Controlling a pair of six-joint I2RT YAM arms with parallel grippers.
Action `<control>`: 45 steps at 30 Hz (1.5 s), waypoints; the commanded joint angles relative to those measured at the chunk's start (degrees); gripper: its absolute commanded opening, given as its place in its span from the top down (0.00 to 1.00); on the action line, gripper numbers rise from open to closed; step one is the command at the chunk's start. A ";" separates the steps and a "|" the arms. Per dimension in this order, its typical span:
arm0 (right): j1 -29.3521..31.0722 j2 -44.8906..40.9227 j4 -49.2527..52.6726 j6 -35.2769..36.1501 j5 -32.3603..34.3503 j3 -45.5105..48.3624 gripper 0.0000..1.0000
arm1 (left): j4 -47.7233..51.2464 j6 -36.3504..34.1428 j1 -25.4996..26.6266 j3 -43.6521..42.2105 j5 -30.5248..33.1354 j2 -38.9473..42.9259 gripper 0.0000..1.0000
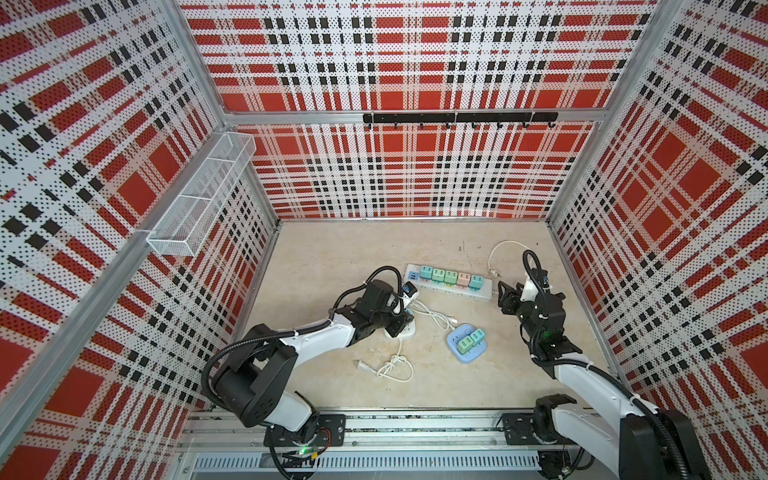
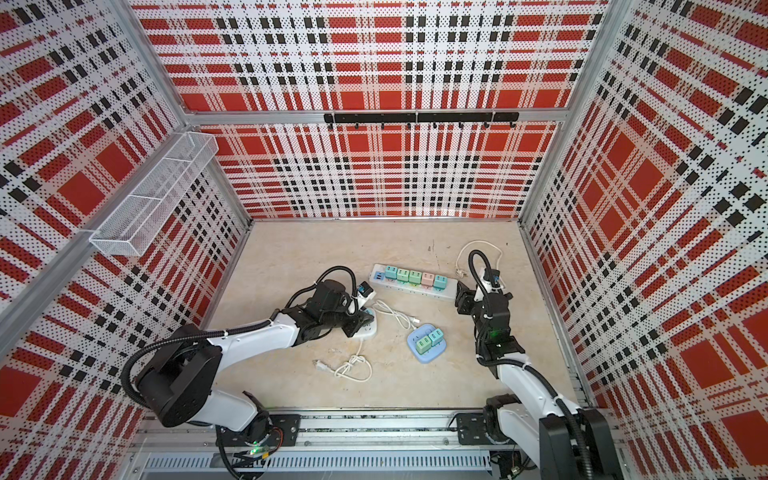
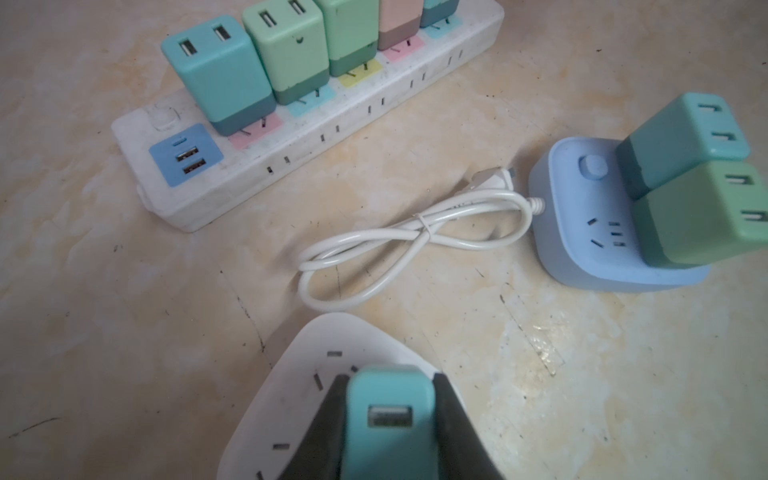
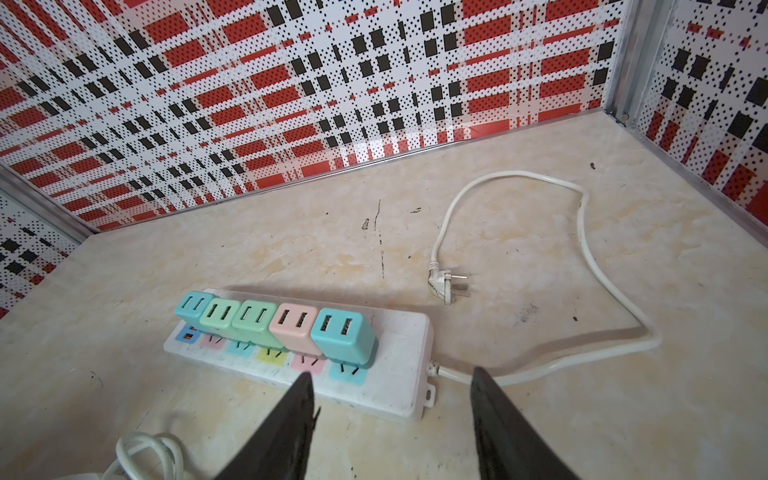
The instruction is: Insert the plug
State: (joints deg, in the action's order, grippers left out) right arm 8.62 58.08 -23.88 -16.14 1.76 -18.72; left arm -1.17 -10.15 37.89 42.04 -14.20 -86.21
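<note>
A teal plug (image 3: pixel 390 419), a small USB charger block, sits between the dark fingers of my left gripper (image 3: pixel 390 376), which is shut on it. It stands over the top face of a white socket cube (image 3: pixel 307 395). Its prongs are hidden, so I cannot tell whether they are in the slots. In both top views the left gripper (image 1: pixel 401 322) (image 2: pixel 361 322) covers most of that cube (image 1: pixel 409 331) (image 2: pixel 371 331). My right gripper (image 4: pixel 392 372) (image 1: pixel 509 297) (image 2: pixel 465 301) is open and empty, just off the right end of the long white power strip (image 4: pixel 399 374).
The power strip (image 1: pixel 484 294) (image 3: pixel 291 166) carries several pastel chargers. A blue socket cube (image 1: pixel 455 353) (image 3: pixel 582 232) holds green chargers. White cords lie loose: a coil (image 1: pixel 392 368), a looped cable (image 3: pixel 415 241), the strip's cord (image 4: pixel 582 249). Walls enclose three sides.
</note>
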 commanded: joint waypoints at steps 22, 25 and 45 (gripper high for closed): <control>2.56 1.44 -5.62 -6.78 -9.76 0.35 0.45 | 3.71 -0.34 1.67 0.26 2.92 5.93 1.00; 16.64 3.20 -0.77 -7.14 -1.21 -3.46 0.45 | 4.73 -3.12 -1.11 1.03 -0.74 10.88 1.00; 58.91 48.70 11.52 -10.65 9.10 -38.79 0.76 | -11.12 5.54 -30.80 -11.98 -8.91 33.00 1.00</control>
State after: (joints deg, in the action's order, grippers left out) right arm 66.30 104.77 -15.07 -26.22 10.98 -54.96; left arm -8.38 -7.25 7.73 30.59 -22.13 -54.74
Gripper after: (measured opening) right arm 0.238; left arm 0.302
